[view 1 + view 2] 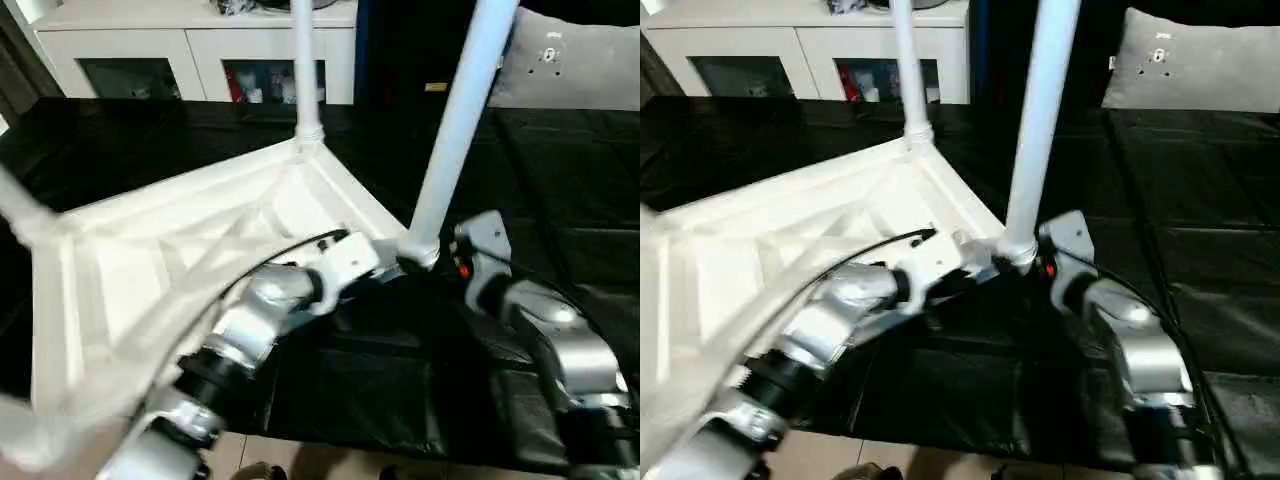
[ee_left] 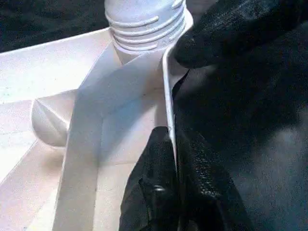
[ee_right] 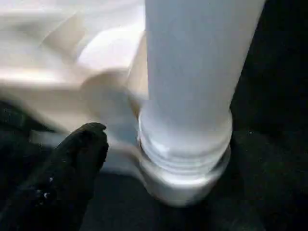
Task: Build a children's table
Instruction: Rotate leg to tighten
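So far, small white plastic children's table (image 1: 180,250) lies upside down on black-covered worktable (image 1: 560,200). Far leg (image 1: 303,60) in. Near-right leg (image 1: 455,130) stands in socket, threads showing. Left gripper (image 2: 175,159) pinches table rim. Right gripper (image 3: 72,163) wide open beside leg, holding nothing. I guess no more legs left.

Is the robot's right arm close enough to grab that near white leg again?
Probably yes. The right gripper sits right beside the near leg at its corner socket, jaws open, with nothing between them; the left gripper pinches the tabletop's rim on the other side.
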{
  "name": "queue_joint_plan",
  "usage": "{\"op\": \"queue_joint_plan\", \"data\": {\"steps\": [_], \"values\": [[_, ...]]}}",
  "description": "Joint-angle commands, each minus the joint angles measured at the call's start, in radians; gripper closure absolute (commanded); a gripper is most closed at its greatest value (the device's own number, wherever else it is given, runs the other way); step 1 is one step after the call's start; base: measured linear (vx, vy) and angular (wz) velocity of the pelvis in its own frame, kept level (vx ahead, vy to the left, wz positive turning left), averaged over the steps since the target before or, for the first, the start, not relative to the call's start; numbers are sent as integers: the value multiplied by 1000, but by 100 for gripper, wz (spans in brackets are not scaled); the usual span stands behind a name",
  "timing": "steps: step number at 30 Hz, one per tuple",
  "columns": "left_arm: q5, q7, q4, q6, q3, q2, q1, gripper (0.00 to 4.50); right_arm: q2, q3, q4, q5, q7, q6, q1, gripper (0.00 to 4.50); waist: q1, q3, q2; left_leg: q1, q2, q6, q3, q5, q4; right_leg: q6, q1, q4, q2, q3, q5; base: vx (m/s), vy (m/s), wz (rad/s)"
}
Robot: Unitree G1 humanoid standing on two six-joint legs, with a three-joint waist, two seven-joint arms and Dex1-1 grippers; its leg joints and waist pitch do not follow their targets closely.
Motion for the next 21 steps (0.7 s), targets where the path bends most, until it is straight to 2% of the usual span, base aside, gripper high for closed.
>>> {"op": "queue_joint_plan", "data": {"steps": [1, 4, 6, 7, 9, 11, 15, 16, 19, 21], "values": [[-1, -74, -12, -75, -25, 40, -5, 450, -39, -4, 1, 20, 66, -36, -5, 4, 9, -72, -22, 0, 50, 120, -19, -90, -55, -221, 61, -65, -73, 47, -109, 0, 0, 0], [-9, -129, 2, -137, -39, 77, 2, 450, -97, -3, 4, 24, 136, -82, -6, 4, 15, -76, -23, -1, 52, 148, -19, -43, -48, -246, 58, -52, -71, 45, -20, 0, 0, 0], [-11, -148, 7, -159, -44, 87, 4, 450, -113, 0, 2, 27, 161, -92, -5, 4, 19, -75, -22, 0, 53, 162, -17, -51, -46, -255, 57, -52, -73, 45, -24, 0, 0, 0], [-20, -208, 23, -197, -61, 120, 5, 450, -177, 25, -24, 46, 275, -100, 11, 4, 25, -75, -24, 0, 52, 167, -16, -62, -45, -259, 60, -53, -72, 43, -38, 0, 0, 0], [-26, -237, 29, -212, -67, 133, 5, 450, -200, 35, -34, 54, 318, -103, 18, 4, 35, -73, -23, 1, 55, 166, -15, -73, -45, -253, 59, -54, -75, 45, -66, 0, 0, 0], [-51, -333, 31, -240, -79, 168, 10, 450, -247, 52, -41, 66, 406, -140, 22, 4, 43, -73, -24, 3, 58, 159, -14, -87, -45, -247, 57, -55, -76, 46, -94, 0, 0, 0], [-58, -394, 45, -282, -91, 198, 6, 450, -271, 70, -32, 70, 454, -179, 17, 4, 46, -69, -24, 4, 57, 135, -14, -123, -48, -241, 53, -59, -75, 46, -161, 0, 0, 0], [-59, -409, 46, -286, -94, 205, 4, 450, -276, 78, -33, 69, 470, -189, 17, 4, 46, -67, -28, 5, 58, 127, -14, -135, -50, -236, 53, -61, -76, 47, -180, 0, 0, 0], [-75, -455, 39, -295, -104, 220, -2, 450, -288, 104, -50, 93, 537, -176, 27, 4, 50, -65, -25, 7, 60, 118, -15, -156, -52, -229, 52, -63, -76, 48, -218, 0, 0, 0], [-77, -474, 41, -308, -112, 226, -4, 450, -288, 116, -51, 100, 554, -171, 27, 19, 51, -65, -25, 7, 60, 113, -16, -159, -53, -228, 51, -63, -76, 48, -218, 0, 0, 0]]}}
